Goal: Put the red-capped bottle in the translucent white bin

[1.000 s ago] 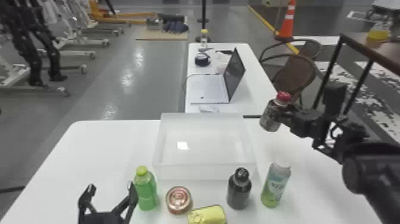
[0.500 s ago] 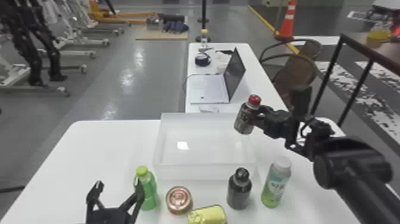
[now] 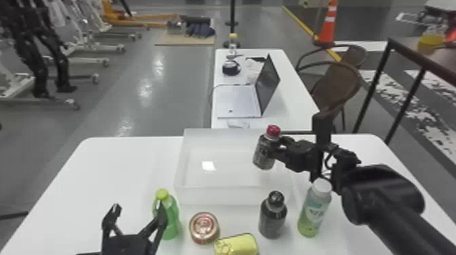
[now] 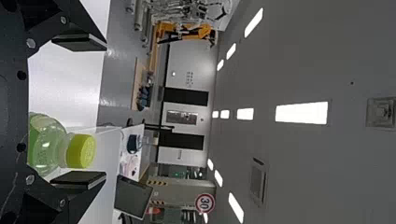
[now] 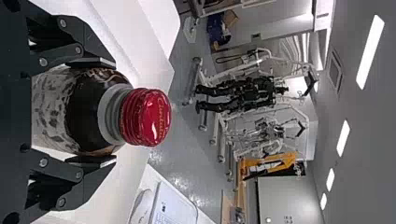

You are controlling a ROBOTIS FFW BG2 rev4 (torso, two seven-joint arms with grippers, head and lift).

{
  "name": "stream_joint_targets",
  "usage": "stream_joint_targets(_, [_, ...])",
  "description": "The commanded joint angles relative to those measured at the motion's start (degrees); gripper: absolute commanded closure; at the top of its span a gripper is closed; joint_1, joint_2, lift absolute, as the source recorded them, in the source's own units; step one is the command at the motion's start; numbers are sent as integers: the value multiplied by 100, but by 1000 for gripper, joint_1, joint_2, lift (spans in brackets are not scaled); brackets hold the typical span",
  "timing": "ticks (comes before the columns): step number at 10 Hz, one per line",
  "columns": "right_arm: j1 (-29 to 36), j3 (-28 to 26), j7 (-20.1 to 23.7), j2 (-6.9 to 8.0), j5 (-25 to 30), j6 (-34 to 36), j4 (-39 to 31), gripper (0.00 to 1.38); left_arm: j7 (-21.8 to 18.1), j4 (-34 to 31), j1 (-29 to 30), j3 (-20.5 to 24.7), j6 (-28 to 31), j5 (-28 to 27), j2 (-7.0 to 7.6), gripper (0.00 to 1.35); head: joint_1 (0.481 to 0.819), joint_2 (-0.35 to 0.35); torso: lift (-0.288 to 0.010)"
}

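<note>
With our black right gripper (image 5: 95, 112) we pinch the dark, round-shouldered, red-capped bottle (image 3: 263, 156) by its sides, long axis near upright, seemingly above the right part of the smooth, boxy, translucent white bin (image 3: 220, 196). Our left gripper (image 3: 138, 207) stands spread, farther off, near a lime-capped green plastic bottle (image 3: 172, 220).
</note>
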Motion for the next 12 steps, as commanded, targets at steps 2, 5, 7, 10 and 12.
stream_joint_targets(2, [-35,51,3,1,-25,-73,67,541,9,3,10,-9,-11,28,18,303,549,0,-100])
stream_joint_targets(5, [-35,24,3,1,19,-116,23,67,26,3,28,-18,-38,45,44,303,549,0,-100])
stream_joint_targets(7, [-26,15,3,1,19,-143,14,78,26,3,37,-18,-46,54,44,305,549,0,-100])
stream_joint_targets(10, [-26,15,3,1,19,-152,14,78,35,3,37,-9,-46,54,44,303,549,0,-100])
stream_joint_targets(12, [-26,7,3,1,36,-178,14,78,26,3,45,0,-64,54,44,303,549,0,-100])
